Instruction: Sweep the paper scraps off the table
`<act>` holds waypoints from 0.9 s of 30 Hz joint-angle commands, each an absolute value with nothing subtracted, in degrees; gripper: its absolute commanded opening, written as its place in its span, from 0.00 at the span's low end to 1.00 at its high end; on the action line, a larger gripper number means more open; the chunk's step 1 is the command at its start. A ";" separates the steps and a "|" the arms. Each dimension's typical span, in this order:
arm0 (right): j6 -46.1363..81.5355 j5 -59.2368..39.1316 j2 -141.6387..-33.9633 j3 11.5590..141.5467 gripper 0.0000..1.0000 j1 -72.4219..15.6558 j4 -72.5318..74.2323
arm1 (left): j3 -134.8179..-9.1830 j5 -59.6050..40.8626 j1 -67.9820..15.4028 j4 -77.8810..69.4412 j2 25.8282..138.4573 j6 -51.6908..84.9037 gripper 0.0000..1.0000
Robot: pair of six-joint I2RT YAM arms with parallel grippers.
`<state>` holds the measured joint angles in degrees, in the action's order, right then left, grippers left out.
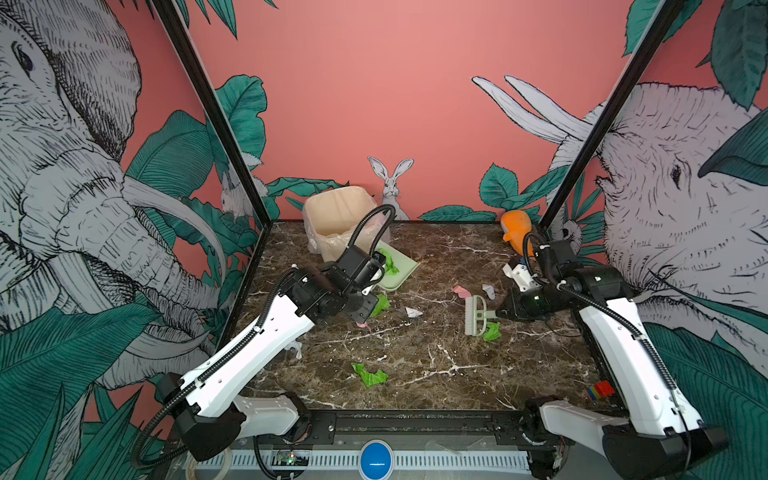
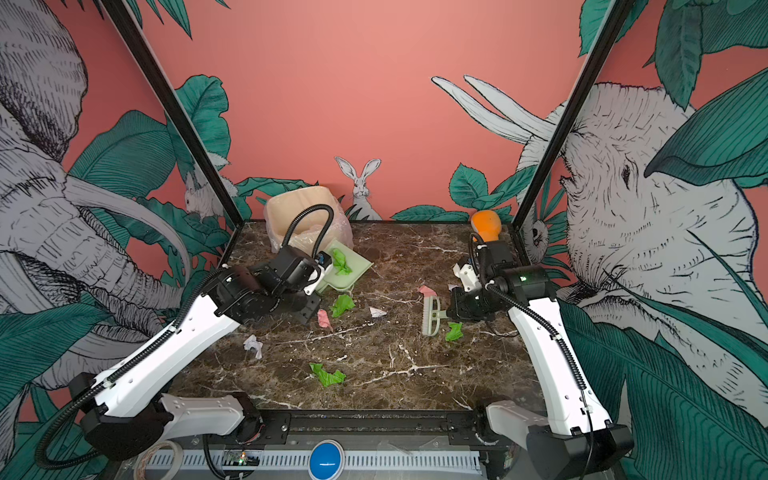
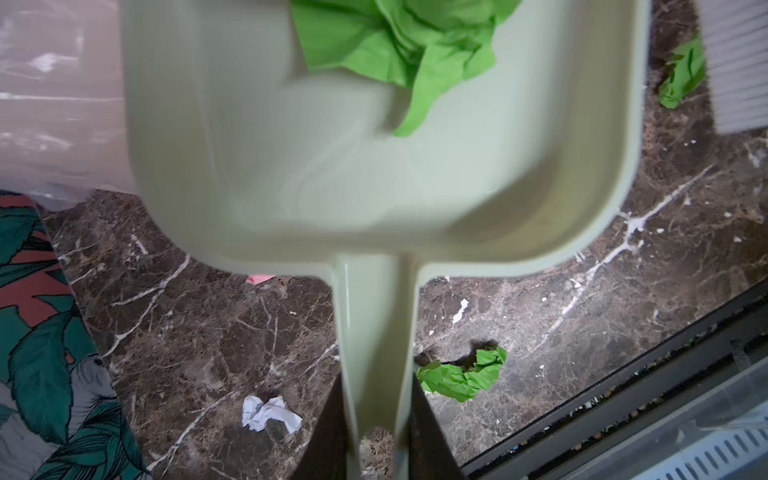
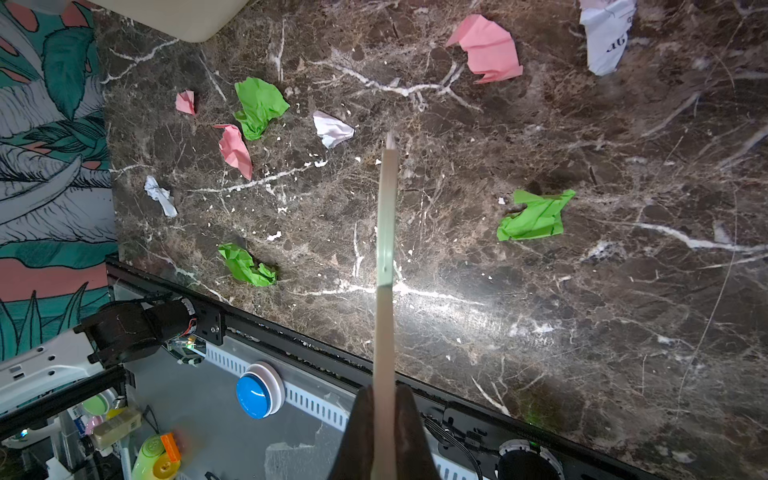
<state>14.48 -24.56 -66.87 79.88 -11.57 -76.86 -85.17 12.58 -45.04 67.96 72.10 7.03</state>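
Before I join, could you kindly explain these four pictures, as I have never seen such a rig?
Two robot arms work at a marble-patterned table. Two pictures look down from one camera pair above; the other two come from cameras on each arm's wrist. The left pincer is closed on the handle of a pale green dustpan, which carries one green scrap, beside a lined beige bin. The right pincer grips a small brush. Green, pink and white paper scraps lie scattered on the table.
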 commanded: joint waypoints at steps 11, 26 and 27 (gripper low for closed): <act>12.33 -26.14 -67.25 80.86 0.00 -10.96 -76.89 | -92.08 15.97 -36.26 75.31 72.84 5.39 0.13; 10.91 -27.60 -68.48 81.63 0.00 -10.43 -77.39 | -98.14 15.43 -23.95 74.05 76.13 0.95 0.15; 10.90 -27.79 -68.55 81.65 0.00 -10.37 -77.26 | -98.42 16.67 -23.69 73.60 76.57 0.22 0.15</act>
<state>12.36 -26.57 -68.34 79.88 -10.70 -76.95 -96.53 15.51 -24.82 74.19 76.01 2.28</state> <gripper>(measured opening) 0.071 0.196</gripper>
